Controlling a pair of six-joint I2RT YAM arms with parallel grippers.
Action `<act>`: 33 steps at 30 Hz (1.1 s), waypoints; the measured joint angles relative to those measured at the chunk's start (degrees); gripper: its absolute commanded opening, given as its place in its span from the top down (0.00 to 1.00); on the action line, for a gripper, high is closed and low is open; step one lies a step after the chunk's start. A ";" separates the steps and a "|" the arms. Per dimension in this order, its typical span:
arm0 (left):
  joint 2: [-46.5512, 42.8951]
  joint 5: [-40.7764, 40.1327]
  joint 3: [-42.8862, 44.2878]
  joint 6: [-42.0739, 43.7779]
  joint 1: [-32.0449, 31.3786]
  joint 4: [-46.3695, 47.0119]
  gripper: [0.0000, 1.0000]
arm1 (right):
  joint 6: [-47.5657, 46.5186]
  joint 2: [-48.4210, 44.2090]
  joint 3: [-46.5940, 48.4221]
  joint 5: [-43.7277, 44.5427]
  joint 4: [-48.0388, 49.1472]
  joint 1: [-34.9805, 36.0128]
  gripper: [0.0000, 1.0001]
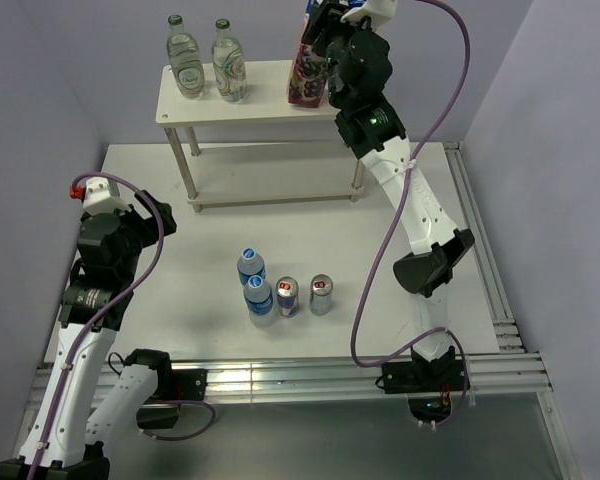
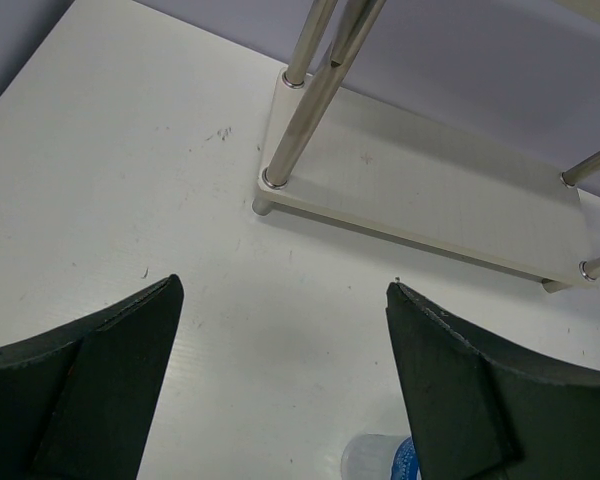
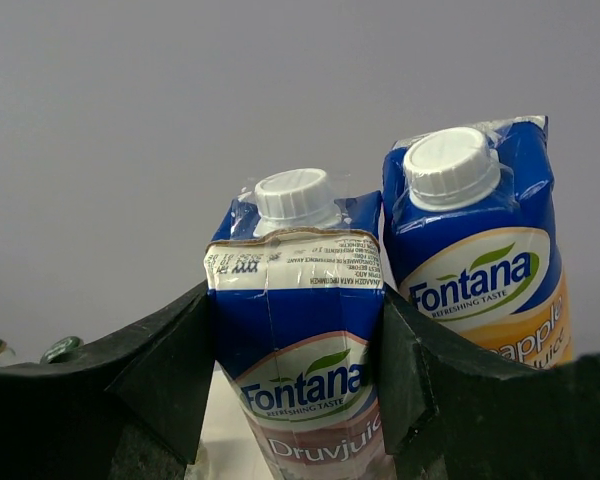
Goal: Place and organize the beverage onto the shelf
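Note:
The cream-white shelf point(image 1: 265, 102) stands at the back of the table. Its top board holds two clear glass bottles with green caps point(image 1: 185, 58) point(image 1: 228, 62) on the left and a Fontana grape juice carton point(image 1: 305, 72) on the right. My right gripper point(image 1: 322, 42) is shut on that carton point(image 3: 300, 340), one finger on each side. A second Fontana carton, pineapple point(image 3: 480, 260), stands right beside it. My left gripper point(image 2: 280, 290) is open and empty above the table, facing the shelf's lower board point(image 2: 430, 200).
Two blue-capped water bottles point(image 1: 251, 265) point(image 1: 259, 296) and two cans point(image 1: 287, 295) point(image 1: 322, 294) stand in a cluster at the table's middle front. One water bottle's cap point(image 2: 380, 460) shows under my left gripper. Grey walls close in on three sides.

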 measured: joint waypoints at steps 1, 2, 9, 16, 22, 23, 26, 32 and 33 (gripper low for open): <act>0.00 0.00 0.00 0.00 0.00 0.00 0.11 | 0.15 0.00 -0.02 -0.20 0.00 0.00 0.39; 0.00 0.00 0.00 0.00 -0.02 0.00 0.11 | 0.22 0.00 -0.04 -0.35 0.00 0.02 0.36; -0.04 0.00 0.00 0.00 0.00 0.00 0.11 | 1.25 -0.50 -0.26 -1.88 10.32 0.83 0.07; -0.24 0.00 0.00 0.00 0.00 0.00 0.10 | 0.79 -1.18 0.46 -2.23 16.74 3.39 0.06; -0.81 0.00 0.00 0.00 0.00 0.00 0.10 | 0.33 -1.16 0.46 -1.92 16.98 4.74 0.05; -0.87 0.00 0.00 0.00 0.00 0.00 0.10 | 0.13 -1.16 0.46 -1.77 16.98 4.98 0.05; -0.92 0.00 0.00 0.00 0.00 0.00 0.07 | -0.57 -1.16 0.28 -1.31 17.20 5.46 0.04; -0.92 -0.04 -0.02 -0.04 0.00 -0.02 0.01 | -2.05 -6.27 -11.50 -1.16 18.88 7.23 0.00; -0.92 -0.07 -0.02 -0.04 0.00 -0.02 0.01 | -2.45 -7.65 -14.40 -1.09 18.95 7.69 0.00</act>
